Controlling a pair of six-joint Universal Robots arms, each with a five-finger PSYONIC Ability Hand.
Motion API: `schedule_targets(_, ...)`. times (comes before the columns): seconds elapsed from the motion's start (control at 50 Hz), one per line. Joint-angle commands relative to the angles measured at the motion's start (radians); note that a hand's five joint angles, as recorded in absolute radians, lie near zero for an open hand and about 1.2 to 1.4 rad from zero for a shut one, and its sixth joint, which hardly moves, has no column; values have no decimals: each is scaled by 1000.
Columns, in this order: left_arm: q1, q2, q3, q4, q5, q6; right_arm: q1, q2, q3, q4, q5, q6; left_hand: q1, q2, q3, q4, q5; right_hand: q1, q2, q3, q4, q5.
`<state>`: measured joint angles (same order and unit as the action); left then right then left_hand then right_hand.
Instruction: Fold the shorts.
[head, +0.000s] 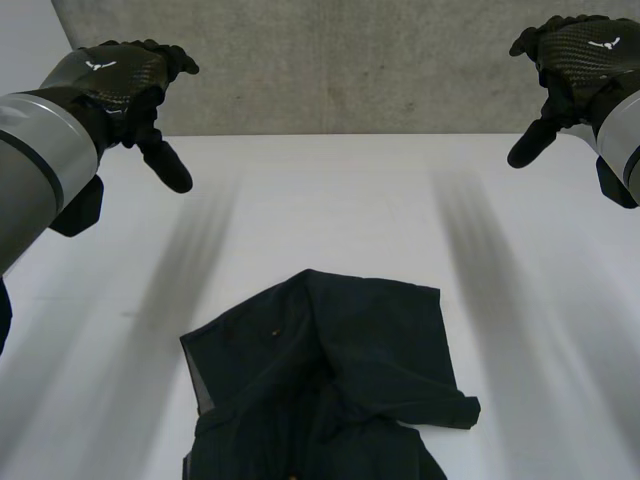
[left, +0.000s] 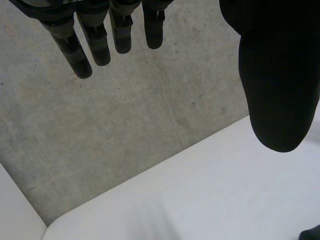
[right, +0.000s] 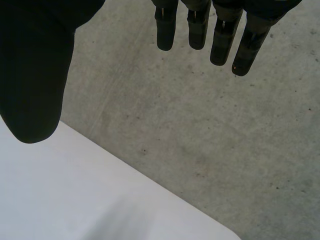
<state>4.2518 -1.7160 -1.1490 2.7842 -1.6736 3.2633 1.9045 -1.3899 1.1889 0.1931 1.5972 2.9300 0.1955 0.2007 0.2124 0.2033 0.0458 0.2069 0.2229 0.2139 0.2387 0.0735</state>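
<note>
Dark navy shorts (head: 330, 390) lie crumpled on the white table (head: 320, 200) near its front edge, roughly in the middle. My left hand (head: 120, 85) hovers high at the far left, well away from the shorts, open with relaxed fingers (left: 95, 40) and thumb (left: 280, 85) spread over the table's far edge. My right hand (head: 575, 60) hangs high at the far right, also open, its fingers (right: 220, 35) straight and its thumb (right: 35, 75) apart. Neither hand touches the cloth.
A grey concrete wall (head: 350, 60) rises behind the table's far edge. In both wrist views, rounded table corners (left: 55, 227) (right: 225, 232) stand against the concrete wall (left: 125, 110).
</note>
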Motion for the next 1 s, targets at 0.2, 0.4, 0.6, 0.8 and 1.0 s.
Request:
schedule_targets(0.2, 3, 21, -26, 2, 2, -2, -2, 2, 15, 5, -25, -9, -17, -22, -34, -25, -42, -32, -48, -39, -64, -74)
schedule_targets(0.4, -15, 65, -193, 14, 11, 13, -5, 38, 57, 109, -210, -195, 3, -2, -14, -4, -22, -32, -48, -39, -64, -74)
schedule_targets(0.6, -27, 153, -627, 94, 164, 275, -8, 124, 74, 239, -252, -387, 15, 10, -2, 7, -10, -32, -48, -39, -64, -74)
schedule_targets(0.8, -33, 207, -824, 130, 180, 338, -5, 143, 74, 236, -255, -387, 71, 66, 54, 63, 46, -32, -48, -39, -64, -74)
schedule_targets(1.0, -81, 60, -835, 273, 172, 337, -2, 153, 86, 227, -255, -387, 720, 715, 703, 712, 695, -32, -48, -39, -64, -74)
